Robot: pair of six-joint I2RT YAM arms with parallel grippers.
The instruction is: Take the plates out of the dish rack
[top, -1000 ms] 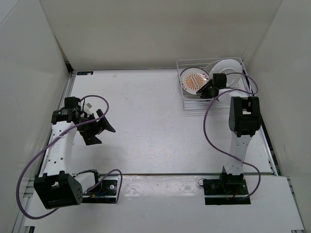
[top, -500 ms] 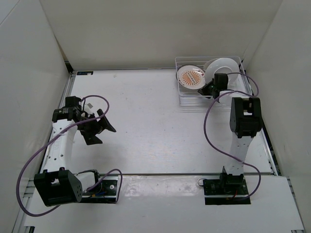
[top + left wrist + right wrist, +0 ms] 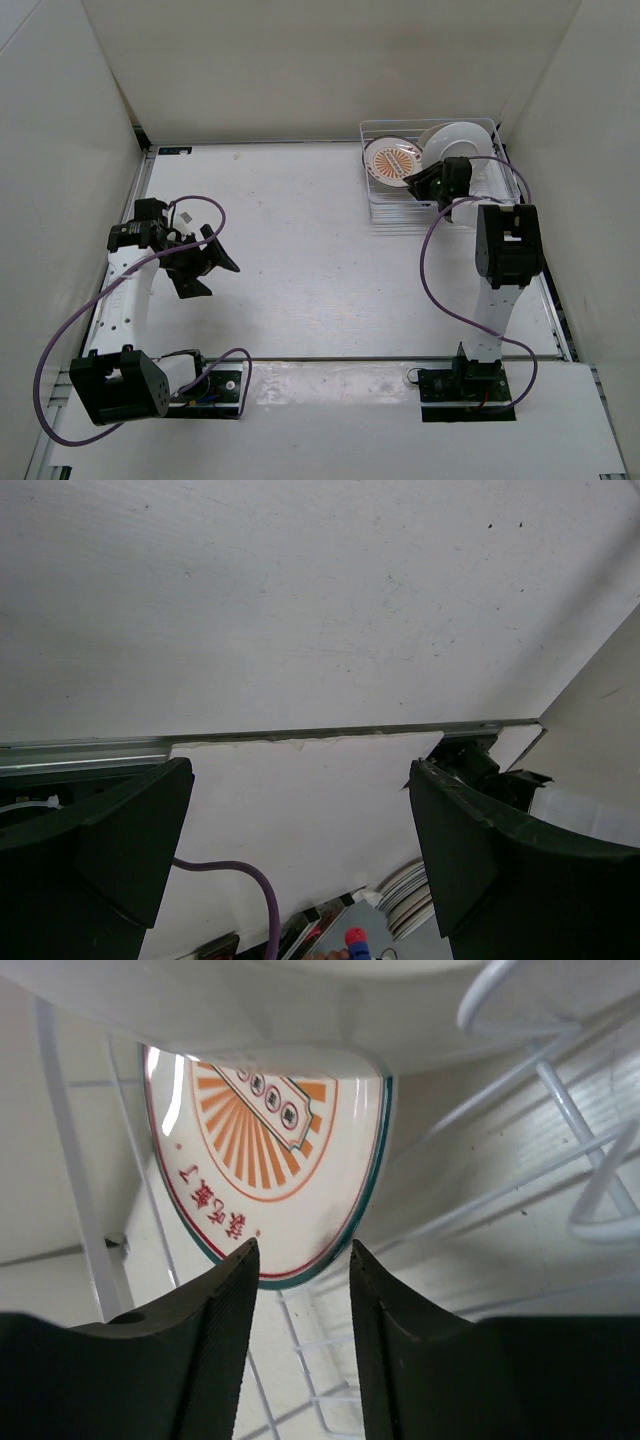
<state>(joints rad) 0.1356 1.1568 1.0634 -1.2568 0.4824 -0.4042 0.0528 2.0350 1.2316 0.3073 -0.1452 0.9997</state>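
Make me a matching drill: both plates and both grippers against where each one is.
1 orange plate
2 white plate
3 left gripper
4 right gripper

A over the table, away from the rack
B rack's right end
C tips at the orange plate's rim
D rack's left end

Pairs: 1-D, 2-B, 3-A, 4-C

Robot lab, white walls [image 3: 330,70]
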